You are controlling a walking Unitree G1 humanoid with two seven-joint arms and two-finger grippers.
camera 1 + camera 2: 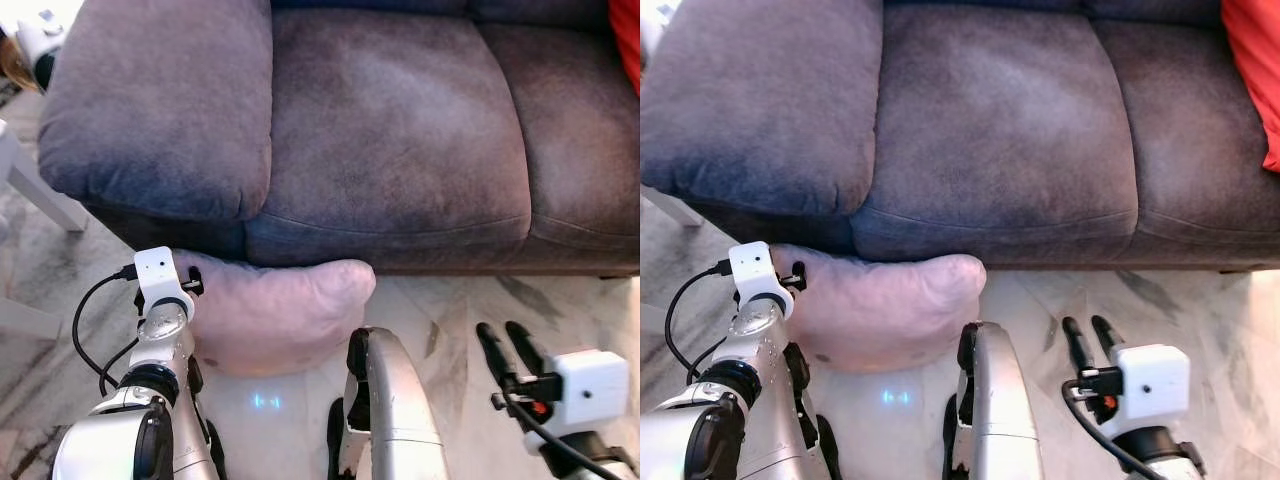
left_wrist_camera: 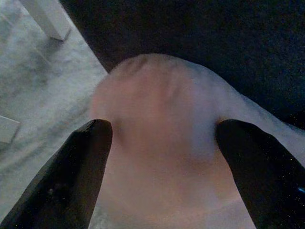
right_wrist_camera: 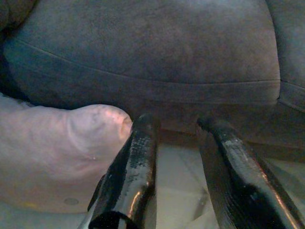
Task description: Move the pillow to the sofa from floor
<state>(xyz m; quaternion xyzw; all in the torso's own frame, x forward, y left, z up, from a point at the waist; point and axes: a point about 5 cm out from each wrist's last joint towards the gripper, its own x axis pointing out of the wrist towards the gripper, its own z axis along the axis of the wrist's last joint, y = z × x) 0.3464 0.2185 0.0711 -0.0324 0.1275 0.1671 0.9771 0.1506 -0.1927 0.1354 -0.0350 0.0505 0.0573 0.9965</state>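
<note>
The pink pillow (image 1: pixel 275 312) lies on the marble floor (image 1: pixel 440 310), touching the front base of the grey sofa (image 1: pixel 390 130). The left gripper (image 2: pixel 159 143) has its jaws spread wide around one pillow end. The right gripper (image 1: pixel 510 345) hovers nearby, jaws slightly parted, empty.

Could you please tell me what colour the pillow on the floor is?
Pale pink; the pillow shows best in the left eye view.

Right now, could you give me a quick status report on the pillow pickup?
Left gripper open, fingers astride the pillow. Right gripper open, hovering beside it. Pillow on floor against the sofa. Nothing blocking the seat.
</note>
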